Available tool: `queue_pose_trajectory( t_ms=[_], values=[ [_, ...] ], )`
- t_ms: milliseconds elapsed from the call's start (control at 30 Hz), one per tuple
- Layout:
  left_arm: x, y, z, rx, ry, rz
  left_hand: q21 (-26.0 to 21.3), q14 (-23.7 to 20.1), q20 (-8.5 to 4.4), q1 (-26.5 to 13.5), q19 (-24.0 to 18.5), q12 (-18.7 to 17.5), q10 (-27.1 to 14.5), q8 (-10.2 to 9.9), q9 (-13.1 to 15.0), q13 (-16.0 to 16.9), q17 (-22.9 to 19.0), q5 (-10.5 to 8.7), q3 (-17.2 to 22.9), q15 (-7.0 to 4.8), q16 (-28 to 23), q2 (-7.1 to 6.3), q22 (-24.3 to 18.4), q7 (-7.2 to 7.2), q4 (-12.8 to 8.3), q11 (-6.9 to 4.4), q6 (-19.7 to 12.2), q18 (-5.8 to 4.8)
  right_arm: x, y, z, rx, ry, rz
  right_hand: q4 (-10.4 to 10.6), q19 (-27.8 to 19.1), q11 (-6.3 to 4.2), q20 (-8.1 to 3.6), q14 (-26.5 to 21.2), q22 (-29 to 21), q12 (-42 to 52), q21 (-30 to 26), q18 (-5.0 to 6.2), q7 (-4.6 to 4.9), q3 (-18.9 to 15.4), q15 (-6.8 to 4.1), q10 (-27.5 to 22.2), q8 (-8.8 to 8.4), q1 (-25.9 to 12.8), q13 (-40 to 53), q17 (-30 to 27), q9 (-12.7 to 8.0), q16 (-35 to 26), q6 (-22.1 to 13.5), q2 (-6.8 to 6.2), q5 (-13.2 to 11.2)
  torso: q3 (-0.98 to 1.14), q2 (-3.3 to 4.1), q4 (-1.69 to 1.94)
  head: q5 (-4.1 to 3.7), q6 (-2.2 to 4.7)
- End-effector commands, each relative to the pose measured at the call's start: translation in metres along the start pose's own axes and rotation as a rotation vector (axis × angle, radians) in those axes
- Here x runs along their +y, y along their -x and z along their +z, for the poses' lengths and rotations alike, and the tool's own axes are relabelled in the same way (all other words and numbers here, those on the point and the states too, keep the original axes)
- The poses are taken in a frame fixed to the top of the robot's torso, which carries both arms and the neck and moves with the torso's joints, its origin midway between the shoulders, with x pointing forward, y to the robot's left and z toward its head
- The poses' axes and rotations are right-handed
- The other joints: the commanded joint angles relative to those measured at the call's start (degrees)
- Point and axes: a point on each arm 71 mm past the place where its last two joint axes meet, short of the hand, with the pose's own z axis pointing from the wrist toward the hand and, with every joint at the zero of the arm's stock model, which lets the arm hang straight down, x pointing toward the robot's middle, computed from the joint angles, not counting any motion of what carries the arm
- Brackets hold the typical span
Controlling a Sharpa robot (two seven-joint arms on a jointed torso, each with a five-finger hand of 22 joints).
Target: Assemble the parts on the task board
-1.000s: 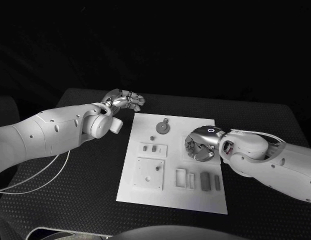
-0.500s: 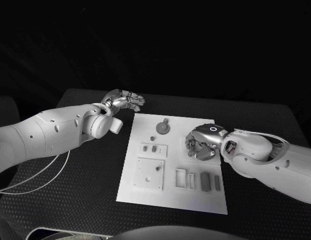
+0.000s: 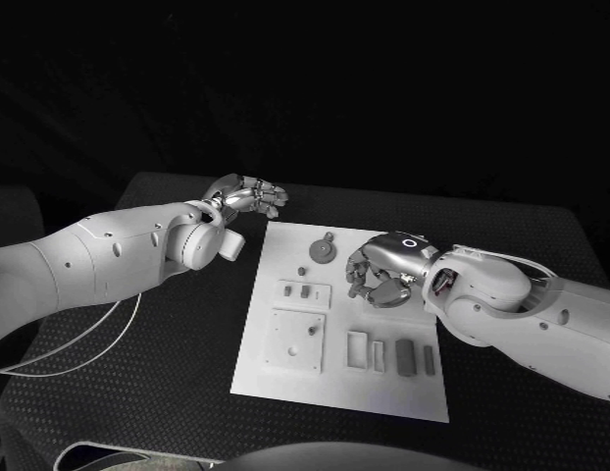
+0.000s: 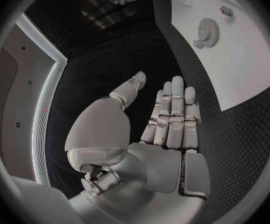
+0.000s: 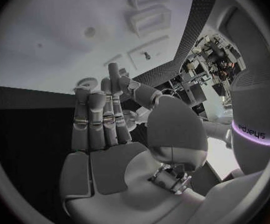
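reaching over the middle of the task board [image 3: 284,368] on the surface, the right hand [image 3: 379,273] is curled, most likely around a part, and should settle squarely over its spot before letting go, while the left hand [image 3: 249,195] hovers released off the board's far left corner.

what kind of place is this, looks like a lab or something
Probably a robotics lab or test bench: a white task board with small parts lies on a black table, and equipment clutters the room behind in the right wrist view.

Dim, dark surroundings, light from above on the bright task board [image 3: 336,324]; strong fisheye bending in wrist views.
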Motion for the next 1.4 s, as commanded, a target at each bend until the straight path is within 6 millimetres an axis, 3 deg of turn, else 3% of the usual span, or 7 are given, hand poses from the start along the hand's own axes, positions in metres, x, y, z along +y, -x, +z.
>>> queue_pose_trajectory(
  t_ms=[33,233,333,600,900,1400],
  values=[
    [-0.001,-0.001,0.001,0.009,-0.013,-0.01,-0.22,0.32,0.0,-0.21,0.16,0.14,0.13,0.28,-0.07,-0.07,0.06,-0.25,0.01,-0.05,-0.38,0.21,0.96,0.3,0.41,0.01,-0.11,0.19,0.016,0.002,0.009,-0.025,0.052,0.032,-0.02,0.24,-0.14,-0.1,0.16,0.28,0.2,0.32,0.93,-0.11,0.26,-0.39,0.3,0.16,-0.04,0.06,0.05,0.78,0.34,0.42,0.43,0.34,0.04,0.02,-0.08,0.41,-0.03],
    [-0.002,-0.004,0.002,0.013,-0.014,-0.012,-0.22,0.32,-0.01,-0.21,0.16,0.15,0.14,0.3,-0.07,-0.07,0.07,-0.25,-0.01,-0.05,-0.4,0.2,0.97,0.29,0.42,0.0,-0.1,0.19,0.05,-0.004,0.026,-0.024,0.138,0.037,-0.06,0.3,-0.13,-0.15,0.18,0.28,0.18,0.34,0.93,-0.09,0.2,-0.39,0.23,0.14,-0.07,0.09,0.07,0.84,0.29,0.33,0.57,0.34,0.01,0.02,0.0,0.54,0.02],
    [-0.002,-0.006,0.003,0.017,-0.015,-0.012,-0.23,0.33,-0.01,-0.22,0.17,0.15,0.15,0.31,-0.07,-0.07,0.07,-0.25,-0.01,-0.05,-0.4,0.2,0.97,0.29,0.42,0.0,-0.1,0.19,0.068,-0.016,0.034,-0.012,0.173,0.053,-0.12,0.32,-0.13,-0.18,0.19,0.28,0.17,0.35,0.93,-0.08,0.15,-0.38,0.19,0.13,-0.09,0.1,0.07,0.87,0.27,0.28,0.63,0.34,-0.06,-0.01,0.02,0.62,0.11],
    [-0.003,-0.01,0.004,0.028,-0.014,-0.016,-0.24,0.32,-0.01,-0.22,0.16,0.15,0.16,0.34,-0.07,-0.07,0.08,-0.26,-0.01,-0.05,-0.42,0.21,0.97,0.28,0.43,0.0,-0.09,0.19,0.09,-0.042,0.041,0.027,0.224,0.048,-0.24,0.33,-0.12,-0.22,0.21,0.29,0.16,0.36,0.93,-0.07,0.09,-0.37,0.14,0.13,-0.09,0.13,0.09,0.93,0.23,0.24,0.73,0.34,-0.06,0.03,0.16,1.13,-0.05],
    [-0.003,-0.012,0.004,0.032,-0.014,-0.017,-0.24,0.32,-0.01,-0.24,0.16,0.15,0.17,0.35,-0.07,-0.07,0.08,-0.26,-0.02,-0.05,-0.43,0.21,0.97,0.28,0.44,-0.01,-0.08,0.19,0.094,-0.059,0.042,0.053,0.226,0.039,-0.32,0.33,-0.12,-0.24,0.22,0.29,0.16,0.36,0.93,-0.07,0.08,-0.37,0.12,0.13,-0.06,0.14,0.09,0.96,0.21,0.22,0.76,0.34,-0.01,0.03,0.02,1.69,-0.38],
    [-0.003,-0.013,0.004,0.037,-0.014,-0.019,-0.27,0.31,0.0,-0.29,0.15,0.15,0.18,0.39,-0.07,-0.07,0.1,-0.26,-0.05,-0.04,-0.46,0.23,0.97,0.27,0.51,-0.01,-0.06,0.18,0.093,-0.075,0.039,0.111,0.226,0.028,-0.62,0.29,-0.11,-0.26,0.27,0.32,0.19,0.38,0.93,-0.07,-0.06,-0.36,0.1,0.15,-0.12,0.21,0.16,1.09,0.19,0.21,0.91,0.35,0.08,0.04,0.03,1.85,-0.67]
  ],
)
